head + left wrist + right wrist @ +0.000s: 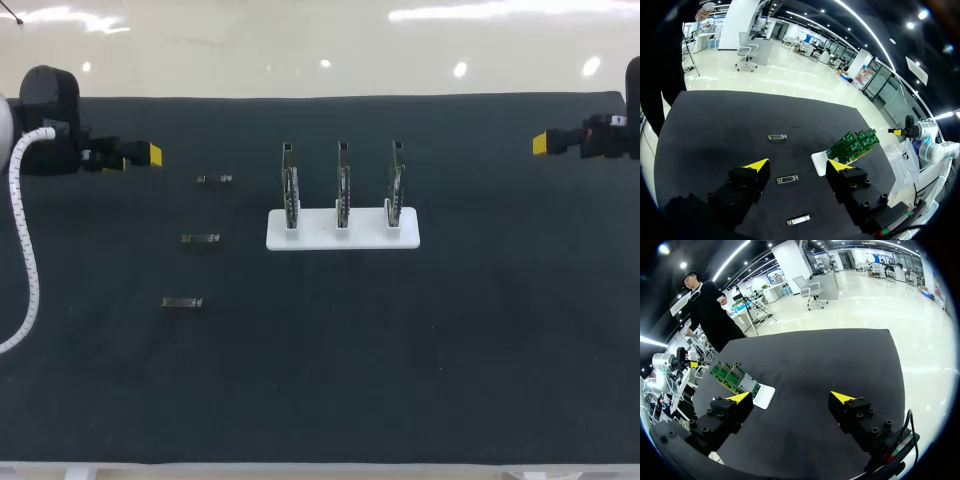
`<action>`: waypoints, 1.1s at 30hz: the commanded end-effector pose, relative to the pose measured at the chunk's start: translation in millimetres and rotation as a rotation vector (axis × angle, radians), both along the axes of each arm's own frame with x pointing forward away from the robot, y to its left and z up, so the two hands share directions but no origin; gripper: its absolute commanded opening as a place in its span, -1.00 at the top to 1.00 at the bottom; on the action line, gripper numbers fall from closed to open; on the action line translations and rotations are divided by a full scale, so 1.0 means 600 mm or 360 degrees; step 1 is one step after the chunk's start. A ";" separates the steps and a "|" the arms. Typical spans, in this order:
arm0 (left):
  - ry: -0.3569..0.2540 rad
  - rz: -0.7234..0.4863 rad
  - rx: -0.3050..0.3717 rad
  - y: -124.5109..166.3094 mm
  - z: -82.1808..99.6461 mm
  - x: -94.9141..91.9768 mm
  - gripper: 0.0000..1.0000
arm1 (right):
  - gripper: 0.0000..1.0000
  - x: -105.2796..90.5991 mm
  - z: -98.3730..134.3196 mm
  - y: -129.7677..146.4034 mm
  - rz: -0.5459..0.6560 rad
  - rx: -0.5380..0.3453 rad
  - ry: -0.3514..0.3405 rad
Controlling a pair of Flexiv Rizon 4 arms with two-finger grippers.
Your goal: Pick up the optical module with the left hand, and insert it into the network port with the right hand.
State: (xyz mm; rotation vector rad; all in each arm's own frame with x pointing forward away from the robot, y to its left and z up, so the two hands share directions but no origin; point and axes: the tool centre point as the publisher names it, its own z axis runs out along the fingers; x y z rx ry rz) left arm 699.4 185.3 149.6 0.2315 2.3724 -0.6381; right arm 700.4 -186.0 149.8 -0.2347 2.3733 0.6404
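Observation:
Three small metal optical modules lie on the black mat left of centre: the far one (pixel 214 179), the middle one (pixel 200 239) and the near one (pixel 182 302). In the left wrist view they lie ahead of and under my open left gripper (pixel 796 164): far (pixel 777 136), middle (pixel 787 179), near (pixel 798 219). A white base (pixel 343 238) holds three upright green port boards (pixel 343 185). My left gripper (pixel 150 154) hovers at the far left, well clear of the modules. At the far right my right gripper (pixel 541 143) stands open and empty (pixel 791 397), with the boards (pixel 732 376) off to its side.
The black mat (pixel 450 350) covers the whole table, with wide bare room in front of and to the right of the white base (pixel 819 162). A white corrugated cable (pixel 24 250) hangs from my left arm over the mat's left edge.

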 end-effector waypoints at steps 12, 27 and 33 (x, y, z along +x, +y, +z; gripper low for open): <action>0.0006 0.0003 0.0006 -0.001 0.001 0.001 -1.00 | -1.00 -0.001 0.000 0.001 -0.0006 -0.0004 0.0000; 0.0006 0.0003 0.0006 -0.001 0.001 0.001 -1.00 | -1.00 0.049 0.046 0.021 0.0524 -0.0244 -0.0201; 0.0006 0.0003 0.0006 -0.001 0.001 0.001 -1.00 | -1.00 0.086 0.084 0.052 0.0860 -0.0325 -0.0256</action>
